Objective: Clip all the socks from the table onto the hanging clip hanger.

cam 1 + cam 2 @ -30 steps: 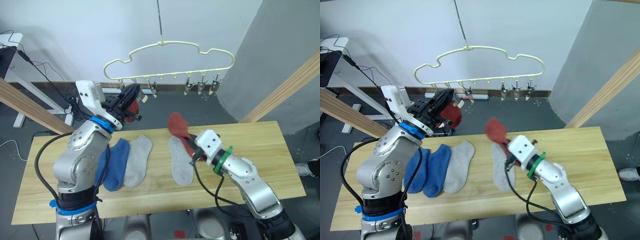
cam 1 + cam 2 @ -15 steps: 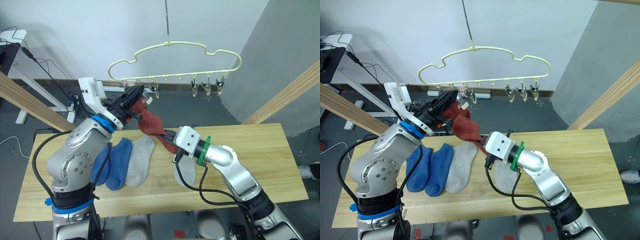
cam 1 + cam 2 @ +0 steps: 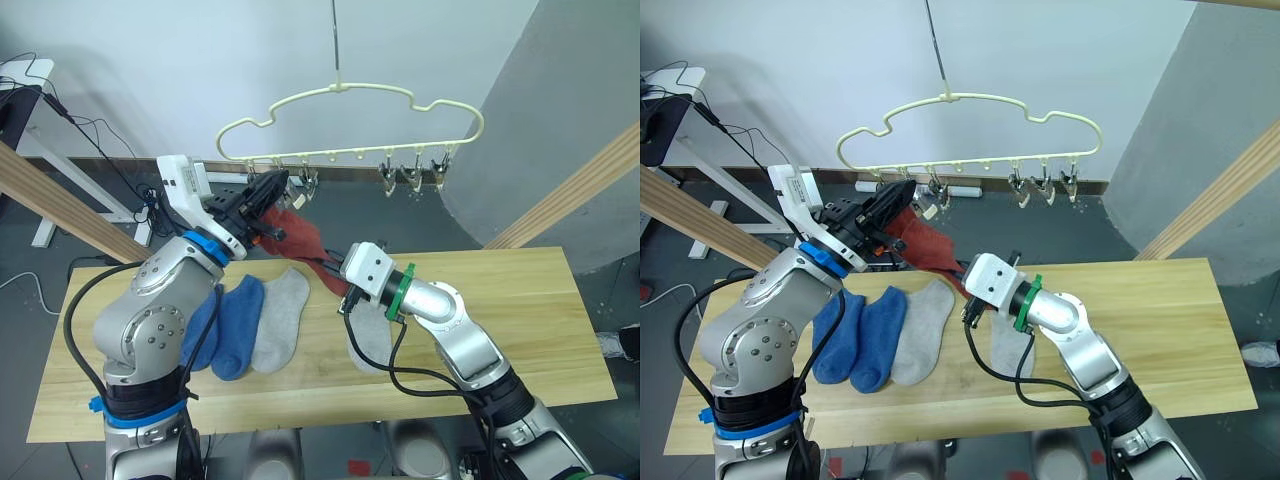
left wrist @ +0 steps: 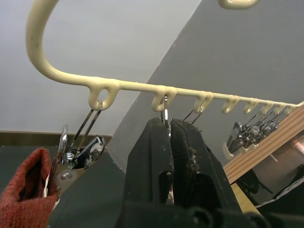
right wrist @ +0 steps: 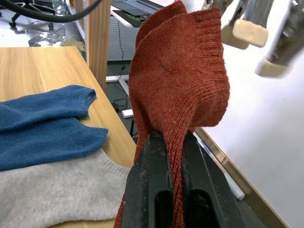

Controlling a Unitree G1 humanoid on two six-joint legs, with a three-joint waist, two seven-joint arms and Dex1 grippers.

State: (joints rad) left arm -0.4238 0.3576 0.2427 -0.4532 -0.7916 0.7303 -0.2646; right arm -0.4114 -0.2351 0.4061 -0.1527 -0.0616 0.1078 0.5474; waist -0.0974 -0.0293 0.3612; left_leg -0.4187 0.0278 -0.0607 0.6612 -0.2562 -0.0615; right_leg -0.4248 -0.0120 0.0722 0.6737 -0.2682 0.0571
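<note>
Rust sock [image 5: 178, 90] in right pincer [image 5: 173, 156]

Two blue socks [image 3: 225, 325] and two light grey socks [image 3: 277, 320] are counted on the table [image 3: 540, 310]; rust red socks [image 3: 300, 240], count unclear; one clip hanger [image 3: 350, 120].

A white wall [image 3: 180, 60] stands behind the scene, with black cables [image 3: 90, 130] trailing along it to the dark floor [image 3: 360, 215]. Slanted wooden beams [image 3: 565, 190] cross both sides, and a grey curved panel [image 3: 560, 90] rises at the right. A white table leg [image 3: 75, 190] stands at the left.
</note>
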